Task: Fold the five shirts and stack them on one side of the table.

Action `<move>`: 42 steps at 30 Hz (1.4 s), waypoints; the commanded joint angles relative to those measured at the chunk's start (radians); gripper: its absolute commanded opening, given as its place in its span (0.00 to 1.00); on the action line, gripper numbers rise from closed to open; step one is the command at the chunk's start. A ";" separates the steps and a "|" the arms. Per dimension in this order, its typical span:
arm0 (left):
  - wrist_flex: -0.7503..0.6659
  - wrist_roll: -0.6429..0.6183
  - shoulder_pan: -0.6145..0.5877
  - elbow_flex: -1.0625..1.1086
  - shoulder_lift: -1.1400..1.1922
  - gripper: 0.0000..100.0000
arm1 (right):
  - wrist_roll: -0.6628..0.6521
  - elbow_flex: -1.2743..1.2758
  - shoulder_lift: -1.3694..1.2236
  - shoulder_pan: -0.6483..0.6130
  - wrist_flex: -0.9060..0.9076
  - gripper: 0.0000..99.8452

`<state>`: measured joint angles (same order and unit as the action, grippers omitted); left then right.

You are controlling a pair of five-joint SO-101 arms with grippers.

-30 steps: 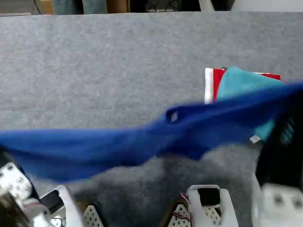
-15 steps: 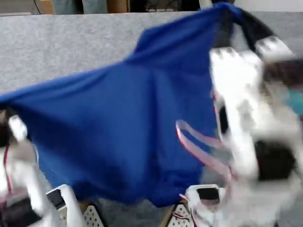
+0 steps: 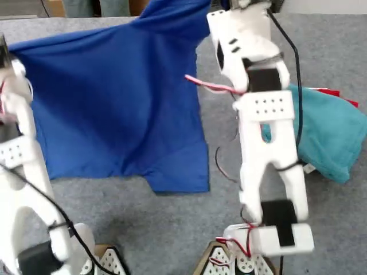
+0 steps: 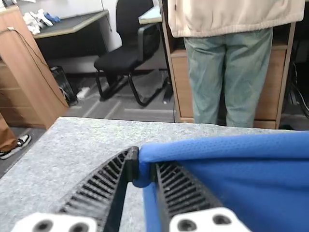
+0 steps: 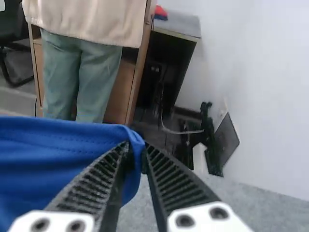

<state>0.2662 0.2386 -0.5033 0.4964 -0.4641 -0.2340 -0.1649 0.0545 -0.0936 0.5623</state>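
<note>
Blue shirt [image 3: 120, 109] spreads over the upper-left surface [image 3: 143, 229]; we log left end effector [image 4: 141, 169] and right end effector [image 5: 136, 150] each clenched on its far edge. Teal shirt [image 3: 327, 137] lies at right, apart.

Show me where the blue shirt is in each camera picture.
High view: blue shirt spread over the grey table, left of centre.
Left wrist view: its edge pinched in the left gripper.
Right wrist view: its edge pinched in the right gripper.
Shared landmark: the grey table under it.
</note>
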 commanded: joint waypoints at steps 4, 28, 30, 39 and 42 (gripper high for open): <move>0.207 0.009 0.022 -0.114 0.014 0.03 | -0.002 -0.216 -0.051 -0.017 0.239 0.01; 0.146 0.298 -0.093 0.837 -0.434 0.03 | -0.281 0.521 0.638 -0.209 0.904 0.01; 0.124 0.298 -0.119 0.865 -0.434 0.03 | -0.284 0.657 0.733 -0.193 0.879 0.01; 0.123 0.298 -0.113 0.923 -0.433 0.03 | -0.285 1.058 0.972 -0.187 0.807 0.01; 0.121 0.298 -0.110 0.921 -0.423 0.03 | -0.331 1.109 1.010 -0.187 0.799 0.01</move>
<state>0.4058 0.5317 -0.6229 1.4216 -0.8753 -0.5286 0.9137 1.0226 -0.2931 1.3817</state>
